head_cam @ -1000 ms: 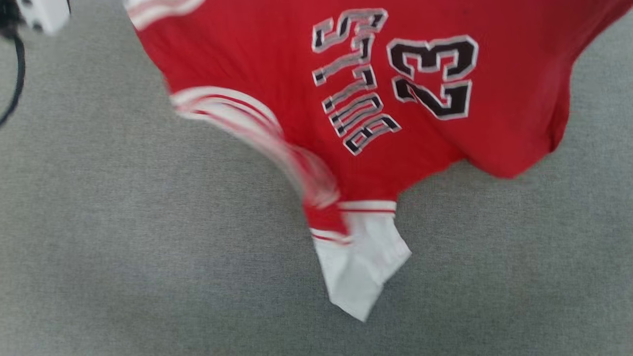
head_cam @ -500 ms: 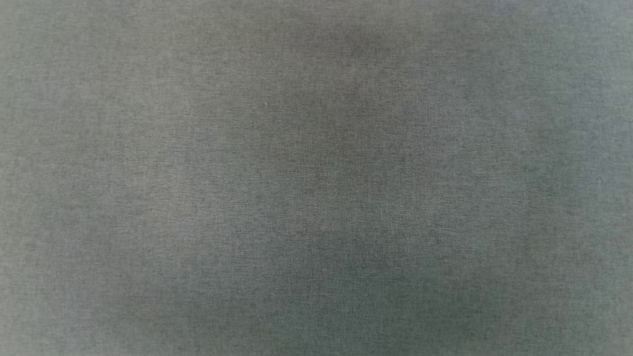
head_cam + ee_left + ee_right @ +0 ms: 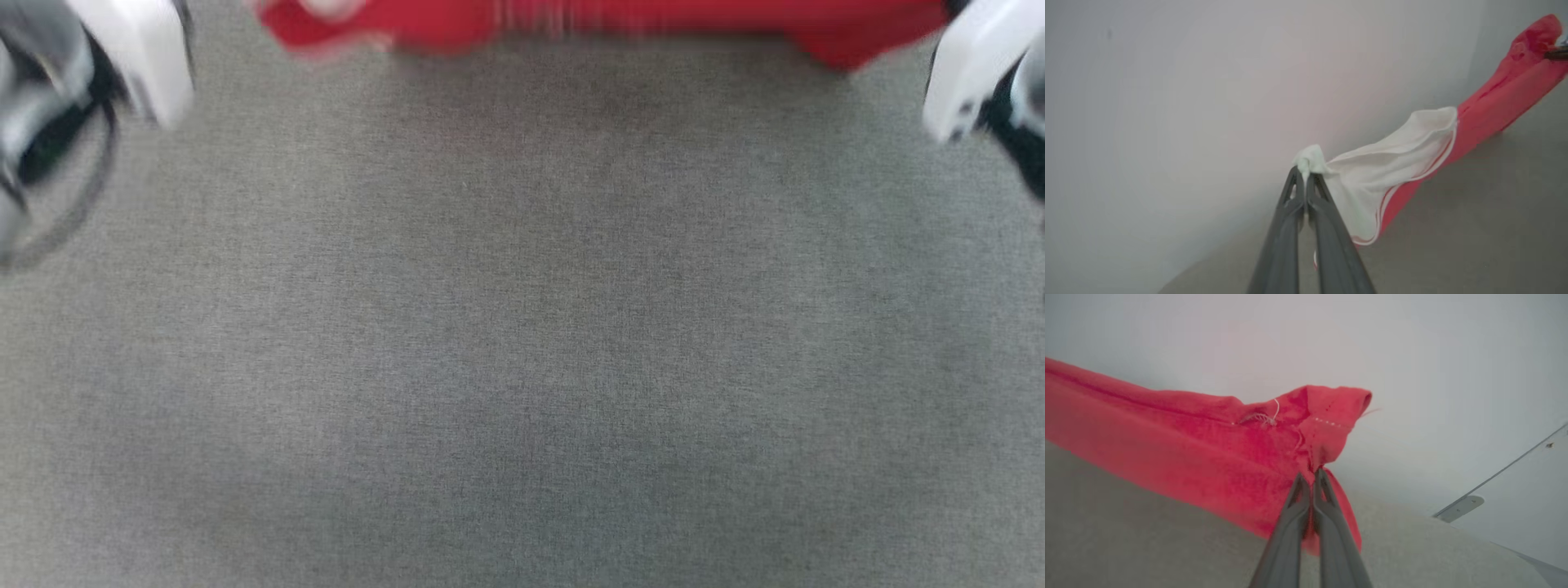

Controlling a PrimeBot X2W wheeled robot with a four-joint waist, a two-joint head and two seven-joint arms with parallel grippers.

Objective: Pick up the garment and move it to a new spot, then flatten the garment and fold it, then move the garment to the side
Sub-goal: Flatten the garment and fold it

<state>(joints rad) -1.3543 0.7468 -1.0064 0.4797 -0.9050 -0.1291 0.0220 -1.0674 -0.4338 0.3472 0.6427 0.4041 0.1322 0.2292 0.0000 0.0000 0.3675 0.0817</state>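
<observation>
**Grey fabric surface (image 3: 522, 367) beneath a plain pale wall (image 3: 1167, 81)**

The surface is woven, flat and evenly lit, with a soft shadow across its middle. The wall rises bare from its far edge. In the right wrist view a thin dark seam (image 3: 1515, 461) slants down the wall to a small grey plate (image 3: 1459, 507) just above the surface.

- Soft, even light, no glare.
- Head view motion-blurred; the garment (image 3: 604, 20) smears along the top edge.
- Faint shadow on the grey surface (image 3: 522, 367) below it.
- Wrist views sharper, backgrounds hazy.

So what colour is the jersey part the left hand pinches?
White; the jersey shows best in left wrist view.
</observation>
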